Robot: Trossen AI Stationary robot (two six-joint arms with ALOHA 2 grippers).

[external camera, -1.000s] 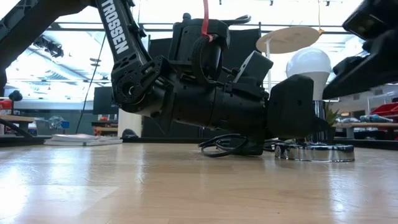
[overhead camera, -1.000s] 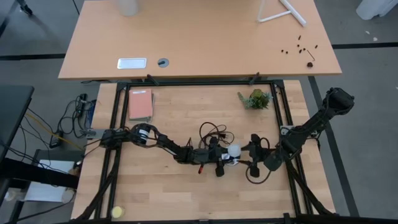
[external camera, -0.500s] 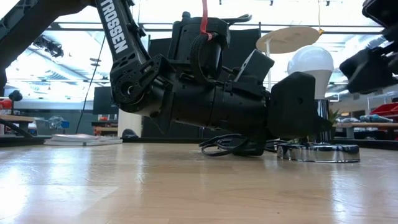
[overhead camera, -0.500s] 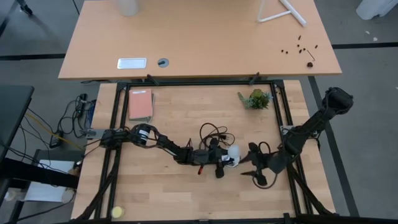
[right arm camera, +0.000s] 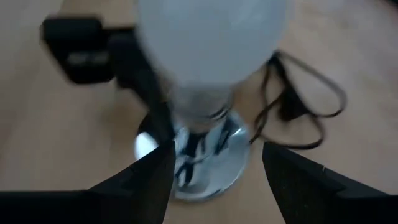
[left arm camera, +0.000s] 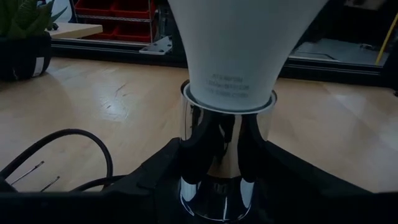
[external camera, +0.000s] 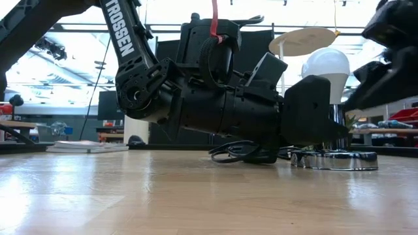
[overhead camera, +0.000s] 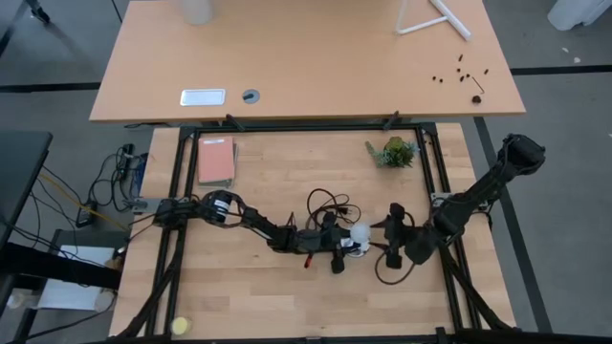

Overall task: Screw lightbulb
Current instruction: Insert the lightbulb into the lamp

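The white lightbulb (overhead camera: 360, 232) stands upright in the chrome socket, whose round disc (external camera: 333, 158) rests flat on the table. My left gripper (overhead camera: 344, 247) lies low on the table to the left of the socket and is shut on its chrome stem (left arm camera: 221, 155), below the bulb (left arm camera: 242, 43). My right gripper (overhead camera: 390, 239) is to the right of the bulb. It is open, with its fingertips just short of the bulb (right arm camera: 211, 43), and touches nothing. My left gripper pinches the socket's chrome stem (left arm camera: 205, 168) between its two fingers (left arm camera: 155, 183), just under the bulb's base. The fingers come level from the table's left, close to the tabletop. The socket stands upright with its disc on the table.
The socket's black cord (overhead camera: 325, 203) lies in loops just beyond the socket. A small potted plant (overhead camera: 394, 152) stands at the far right and a pink book (overhead camera: 216, 161) at the far left. A yellow ball (overhead camera: 180, 326) lies at the near left corner.
My right gripper has drawn back from the bulb toward the table's near right, then come back toward the bulb. The left gripper, socket and bulb have stayed where they were.
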